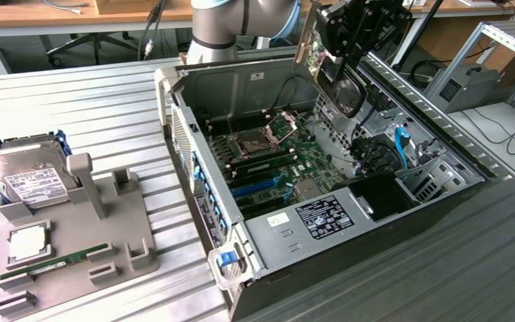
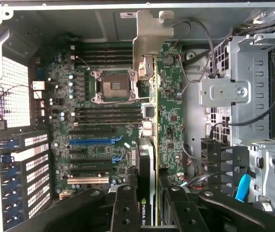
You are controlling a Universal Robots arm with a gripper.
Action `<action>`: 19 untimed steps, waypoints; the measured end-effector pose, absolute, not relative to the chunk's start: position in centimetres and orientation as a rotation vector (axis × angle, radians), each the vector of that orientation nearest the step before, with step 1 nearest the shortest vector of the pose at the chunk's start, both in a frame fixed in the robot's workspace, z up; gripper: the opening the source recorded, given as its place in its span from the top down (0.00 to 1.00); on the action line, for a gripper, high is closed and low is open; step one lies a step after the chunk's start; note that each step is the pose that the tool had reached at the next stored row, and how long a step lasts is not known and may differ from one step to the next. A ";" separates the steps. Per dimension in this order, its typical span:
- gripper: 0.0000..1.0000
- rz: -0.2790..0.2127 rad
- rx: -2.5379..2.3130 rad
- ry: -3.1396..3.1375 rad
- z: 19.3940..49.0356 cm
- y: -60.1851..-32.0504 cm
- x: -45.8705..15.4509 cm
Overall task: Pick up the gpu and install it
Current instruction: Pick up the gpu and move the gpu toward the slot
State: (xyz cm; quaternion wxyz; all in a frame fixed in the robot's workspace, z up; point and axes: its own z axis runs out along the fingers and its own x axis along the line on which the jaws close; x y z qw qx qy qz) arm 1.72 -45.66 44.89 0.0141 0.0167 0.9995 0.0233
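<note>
Clamped on the gpu, held on edge just beneath the gripper, above the open computer case; long axis crosswise to the expansion slots, bracket at far end.

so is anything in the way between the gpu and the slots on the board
Nothing visible does. The gripper holds the gpu edge-on above the open case, and the expansion slots on the motherboard look bare. The loose cables run beside the drive cage, not over the slots.
</note>
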 end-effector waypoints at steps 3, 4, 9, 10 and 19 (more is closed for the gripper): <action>0.73 0.072 0.052 3.112 44.9 -45.7 1.7; 0.73 0.072 0.052 3.112 44.9 -45.7 1.7; 0.73 0.072 0.052 3.112 44.9 -45.7 2.0; 0.73 0.072 0.052 3.112 44.9 -45.7 2.1; 0.73 0.072 0.052 3.112 44.9 -45.7 3.2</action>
